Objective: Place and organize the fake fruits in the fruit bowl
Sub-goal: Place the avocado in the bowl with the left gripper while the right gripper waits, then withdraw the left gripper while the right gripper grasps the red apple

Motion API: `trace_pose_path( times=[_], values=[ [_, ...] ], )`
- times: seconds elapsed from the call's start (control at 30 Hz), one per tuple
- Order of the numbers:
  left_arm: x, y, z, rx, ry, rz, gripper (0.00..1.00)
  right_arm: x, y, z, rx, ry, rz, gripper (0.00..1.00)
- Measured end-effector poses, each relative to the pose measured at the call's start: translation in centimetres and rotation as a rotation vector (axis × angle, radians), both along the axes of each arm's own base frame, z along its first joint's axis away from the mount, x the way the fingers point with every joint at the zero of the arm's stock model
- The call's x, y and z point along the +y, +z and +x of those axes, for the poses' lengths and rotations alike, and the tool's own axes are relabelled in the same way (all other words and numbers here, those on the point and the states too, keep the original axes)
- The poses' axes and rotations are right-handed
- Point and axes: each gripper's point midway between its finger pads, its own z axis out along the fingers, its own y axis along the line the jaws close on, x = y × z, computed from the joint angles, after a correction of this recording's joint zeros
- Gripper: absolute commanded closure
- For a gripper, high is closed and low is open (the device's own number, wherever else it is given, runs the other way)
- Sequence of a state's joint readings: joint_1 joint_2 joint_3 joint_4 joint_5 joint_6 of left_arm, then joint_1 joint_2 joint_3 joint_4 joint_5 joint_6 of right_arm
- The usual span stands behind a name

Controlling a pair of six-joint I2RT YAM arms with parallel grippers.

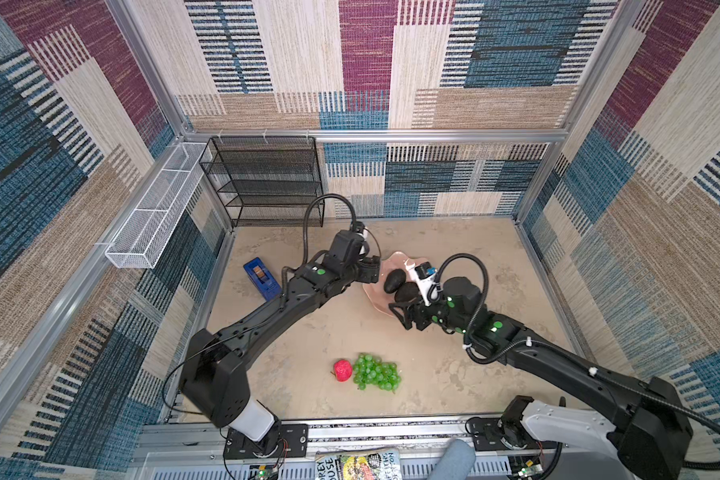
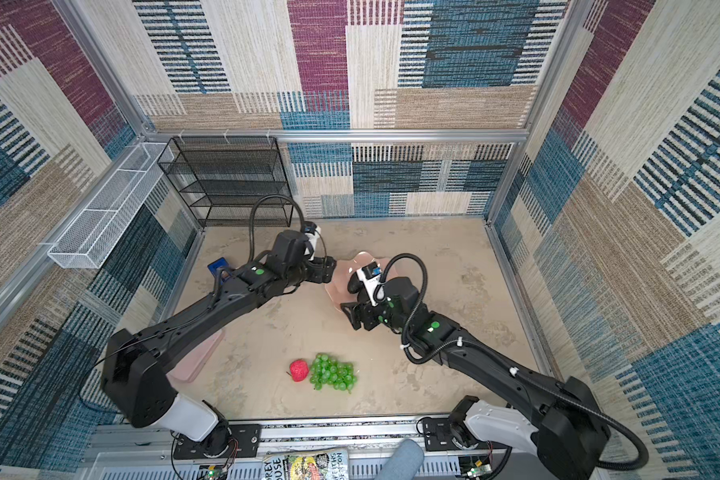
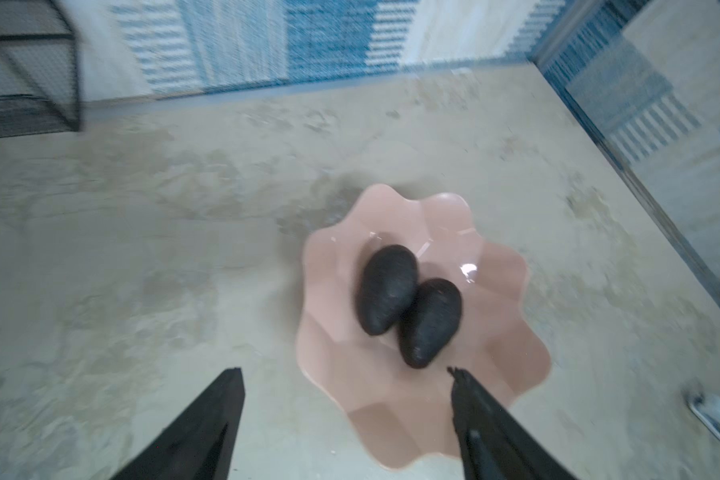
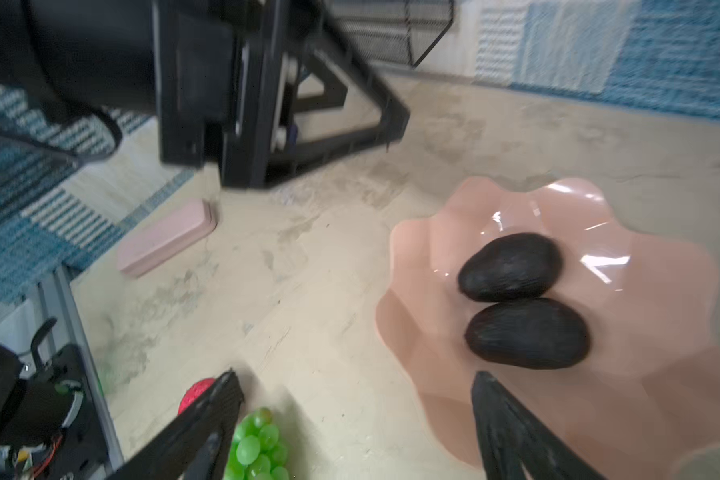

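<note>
Two avocados point(image 3: 387, 289) touching in bowl point(image 3: 333, 291), left gripper point(image 3: 344, 370) at its 9 o'clock, right gripper point(image 4: 355, 374) at 6, both spread and empty, apple point(image 1: 342, 370) and grapes point(image 1: 376, 372) beyond at 6, tape dispenser point(image 1: 260, 277) at 9, pink case point(image 2: 198, 359) partly behind left arm point(image 2: 208, 307) in a top view, whole in right wrist view.

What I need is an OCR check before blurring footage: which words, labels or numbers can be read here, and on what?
"OREY" above "OUSE": on the printed packet at the front edge, with the first letters cut off.
Remaining print on that packet: too blurred to read.
Blue label on the right arm's wrist camera: too small to read.
Blue tape dispenser: no legible text.
</note>
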State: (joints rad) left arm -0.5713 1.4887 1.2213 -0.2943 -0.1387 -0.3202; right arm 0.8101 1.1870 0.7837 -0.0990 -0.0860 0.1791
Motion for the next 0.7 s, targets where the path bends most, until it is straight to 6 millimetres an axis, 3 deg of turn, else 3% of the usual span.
trace_pose_path(
  times=[0.13, 0.33, 0.43, 0.7],
  values=[
    [9.5, -2.5, -0.8, 0.025, 0.261, -0.024, 0.13, 6.0, -2.9, -4.2, 0.032, 0.187, -0.095, 0.12],
    [16.7, -4.9, -3.1, 0.058, 0.473, -0.104, 0.12, 10.3, -6.2, -7.4, 0.047, 0.321, -0.198, 0.12],
    [18.3, -5.6, -3.6, 0.075, 0.523, -0.144, 0.12, 11.4, -7.7, -8.3, 0.056, 0.36, -0.237, 0.12],
    [19.4, -6.1, -3.7, 0.091, 0.548, -0.216, 0.12, 12.8, -10.8, -9.4, 0.088, 0.406, -0.307, 0.12]
  ],
)
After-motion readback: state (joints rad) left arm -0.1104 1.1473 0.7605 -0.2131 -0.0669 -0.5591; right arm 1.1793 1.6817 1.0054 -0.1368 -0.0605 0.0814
